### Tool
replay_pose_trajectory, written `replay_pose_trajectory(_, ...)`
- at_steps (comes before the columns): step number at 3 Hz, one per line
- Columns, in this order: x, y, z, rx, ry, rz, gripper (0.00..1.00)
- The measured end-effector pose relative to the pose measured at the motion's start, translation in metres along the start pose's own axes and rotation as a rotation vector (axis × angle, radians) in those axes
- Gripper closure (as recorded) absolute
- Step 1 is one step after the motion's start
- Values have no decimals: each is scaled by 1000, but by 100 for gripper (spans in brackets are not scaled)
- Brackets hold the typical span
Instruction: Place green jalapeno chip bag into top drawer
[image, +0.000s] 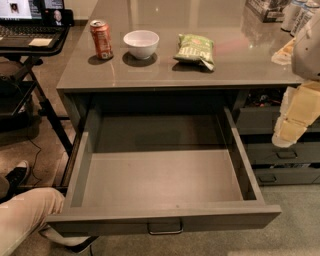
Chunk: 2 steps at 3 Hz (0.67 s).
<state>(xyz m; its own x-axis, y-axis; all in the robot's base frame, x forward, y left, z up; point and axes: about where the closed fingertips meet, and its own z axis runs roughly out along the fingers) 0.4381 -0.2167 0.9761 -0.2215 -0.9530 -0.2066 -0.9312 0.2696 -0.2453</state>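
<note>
At the right edge: the hand hangs off the tabletop, in front of the narrower stacked drawers and just right of the open drawer's right wall.
Hand state: it is open; nothing can be seen in it.
Green jalapeno chip bag: it lies flat on the grey tabletop, near the front edge and a little right of centre, directly above the open drawer's far right part.
Bag from hand: the bag is lower, to the left and farther off, so the hand, already above tabletop height, can reach in without rising first.
Long axis: it seems to run far to near, with the near end angled slightly right and its whitish seal pointing toward the front edge.
Top drawer: it stands wide open below the tabletop, its floor bare, with the bar handle at the centre of its near front.
Neighbours: a white bowl sits just left of the bag but apart from it, and an orange-red soda can stands farther left, upright.
In the way: nothing lies between bag and hand; cans and boxes sit far right, well behind.
Left side: a person's leg rests close to the drawer's near left corner.
</note>
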Motion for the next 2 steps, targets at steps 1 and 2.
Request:
replay_pose_trajectory(1, 0, 0, 0, 0, 0, 0, 0)
replay_pose_trajectory(2, -1, -5, 0, 13, -1, 24, 0)
